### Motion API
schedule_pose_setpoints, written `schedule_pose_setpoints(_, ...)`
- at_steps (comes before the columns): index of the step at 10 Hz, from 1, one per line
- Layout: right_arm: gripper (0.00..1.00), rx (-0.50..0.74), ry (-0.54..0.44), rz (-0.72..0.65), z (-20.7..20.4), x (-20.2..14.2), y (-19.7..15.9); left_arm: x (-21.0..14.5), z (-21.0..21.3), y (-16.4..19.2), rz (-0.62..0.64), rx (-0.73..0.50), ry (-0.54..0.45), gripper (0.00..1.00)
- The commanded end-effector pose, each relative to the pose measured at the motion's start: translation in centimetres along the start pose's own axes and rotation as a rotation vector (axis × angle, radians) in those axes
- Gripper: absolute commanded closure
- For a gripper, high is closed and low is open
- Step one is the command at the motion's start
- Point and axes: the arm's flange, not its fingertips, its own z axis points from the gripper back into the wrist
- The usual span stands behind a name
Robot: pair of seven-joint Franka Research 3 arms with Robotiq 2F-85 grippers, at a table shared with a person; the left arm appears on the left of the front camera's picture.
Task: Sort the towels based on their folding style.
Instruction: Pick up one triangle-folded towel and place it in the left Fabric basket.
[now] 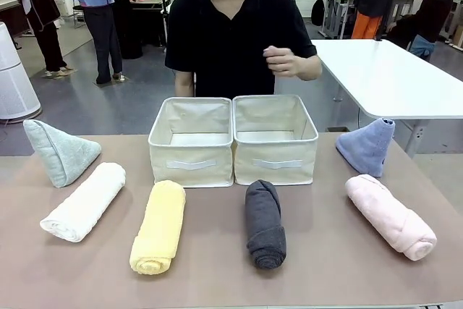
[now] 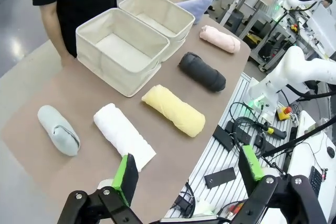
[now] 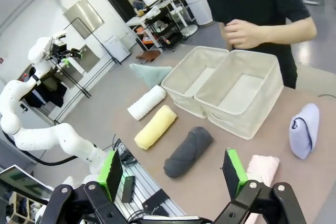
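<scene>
Along the robot's side of the table, four rolled towels lay in a loose row. The white roll (image 1: pixel 85 202) was farthest left and angled, with the pale yellow roll (image 1: pixel 158 226) next to it. Then came the dark grey roll (image 1: pixel 265 223) just right of centre and the pink roll (image 1: pixel 389 215) out on the right, slanting away. None of them touched another.

Further back, at the two ends, sat the cone folds. The light teal cone (image 1: pixel 61 151) was at the left, just behind the white roll, and the periwinkle cone (image 1: pixel 367 146) at the right, just behind the pink one.

Between the cones, dead centre, two beige fabric bins stood side by side and touching. The left bin (image 1: pixel 192 168) was behind the yellow roll and the right bin (image 1: pixel 275 166) behind the grey, each with a handle strip facing the robot. Everything rested on the brown table (image 1: pixel 217 284).

Both arms hung high, well clear of the cloth. From its wrist camera the left gripper (image 2: pixel 188 167) showed its fingers wide apart with nothing between them and the white roll below. For the right gripper (image 3: pixel 173 174) it was the same story: fingers spread wide, holding nothing, above the near edge by the grey and pink rolls.

Across the table a person (image 1: pixel 231 34) in a black shirt stood behind the bins, one hand (image 1: pixel 283 61) raised at chest height, loosely curled.
</scene>
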Motion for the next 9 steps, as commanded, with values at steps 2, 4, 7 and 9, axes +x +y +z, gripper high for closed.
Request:
schedule_pose_setpoints(2,0.00,0.000,0.000,0.000,0.00,0.00,0.00,-0.15,0.12,0.15,-0.008,-0.005,-0.006,0.00)
schedule_pose_setpoints(4,0.00,0.000,0.000,0.000,0.00,0.00,0.00,-0.15,0.12,0.15,-0.008,-0.005,-0.006,0.00)
schedule_pose_setpoints(7,0.00,0.000,0.000,0.000,0.00,0.00,0.00,-0.15,0.12,0.15,-0.008,-0.005,-0.006,0.00)
schedule_pose_setpoints(9,0.00,0.000,0.000,0.000,0.00,0.00,0.00,-0.15,0.12,0.15,-0.008,-0.005,-0.006,0.00)
